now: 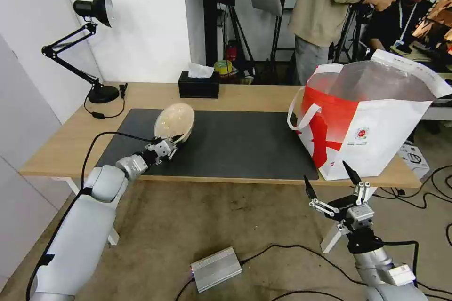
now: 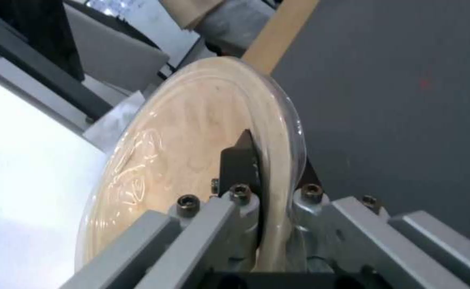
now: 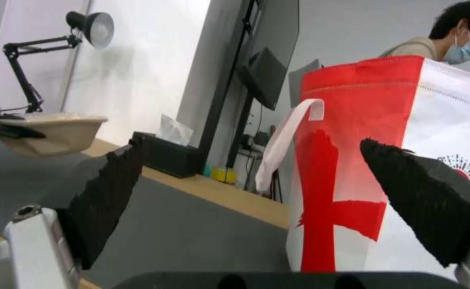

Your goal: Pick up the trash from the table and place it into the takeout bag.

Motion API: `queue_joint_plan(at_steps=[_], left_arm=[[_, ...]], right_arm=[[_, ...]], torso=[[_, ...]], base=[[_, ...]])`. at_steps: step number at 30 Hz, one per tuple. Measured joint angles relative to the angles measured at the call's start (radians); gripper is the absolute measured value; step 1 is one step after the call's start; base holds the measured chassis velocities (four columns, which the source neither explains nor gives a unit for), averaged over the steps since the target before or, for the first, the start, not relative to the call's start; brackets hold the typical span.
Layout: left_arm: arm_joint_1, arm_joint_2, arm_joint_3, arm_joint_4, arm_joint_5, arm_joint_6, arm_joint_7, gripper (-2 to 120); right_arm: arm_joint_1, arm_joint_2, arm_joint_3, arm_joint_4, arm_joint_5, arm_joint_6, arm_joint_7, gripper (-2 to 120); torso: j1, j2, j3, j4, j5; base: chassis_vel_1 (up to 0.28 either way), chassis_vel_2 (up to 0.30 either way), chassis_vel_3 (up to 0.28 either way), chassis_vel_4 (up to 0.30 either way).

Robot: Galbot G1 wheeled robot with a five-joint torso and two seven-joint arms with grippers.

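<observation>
Even, bright indoor light from above; shadows on the mat are soft and faint. The head view bends straight lines near its edges. In the left wrist view a blown-out white patch glares beside the bowl, whose clear lid shows streaky reflections, and everything is soft. The right wrist view blurs its near fingertips

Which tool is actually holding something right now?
The left tool, clamped on the beige bowl's rim above the mat; the right tool hangs open in front of the table edge.
</observation>
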Motion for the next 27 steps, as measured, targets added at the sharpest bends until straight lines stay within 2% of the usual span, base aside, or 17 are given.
queue_joint_plan(at_steps=[8, 16, 21, 26, 27], left_arm=[[-0.013, -0.019, 0.001, -0.043, -0.022, 0.002, -0.004, 1], [-0.036, -0.049, 0.039, -0.105, -0.062, 0.014, -0.020, 1], [-0.089, -0.081, 0.099, -0.145, -0.083, 0.027, -0.041, 1], [-0.111, -0.094, 0.129, -0.145, -0.087, 0.028, -0.058, 1], [-0.133, -0.108, 0.161, -0.134, -0.088, 0.026, -0.081, 1]], right_arm=[[0.000, 0.000, 0.000, 0.000, 0.000, 0.000, 0.000, 100], [0.000, 0.000, 0.000, 0.000, 0.000, 0.000, 0.000, 100], [0.000, 0.000, 0.000, 0.000, 0.000, 0.000, 0.000, 100], [0.000, 0.000, 0.000, 0.000, 0.000, 0.000, 0.000, 100], [0.000, 0.000, 0.000, 0.000, 0.000, 0.000, 0.000, 100]], torso=[[0.000, 0.000, 0.000, 0.0000, 0.0001], [0.000, 0.000, 0.000, 0.0000, 0.0002], [0.000, 0.000, 0.000, 0.0000, 0.0003], [0.000, 0.000, 0.000, -0.0001, 0.0003], [0.000, 0.000, 0.000, 0.0000, 0.0002]], base=[[0.000, 0.000, 0.000, 0.000], [0.000, 0.000, 0.000, 0.000], [0.000, 0.000, 0.000, 0.000], [0.000, 0.000, 0.000, 0.000], [0.000, 0.000, 0.000, 0.000]])
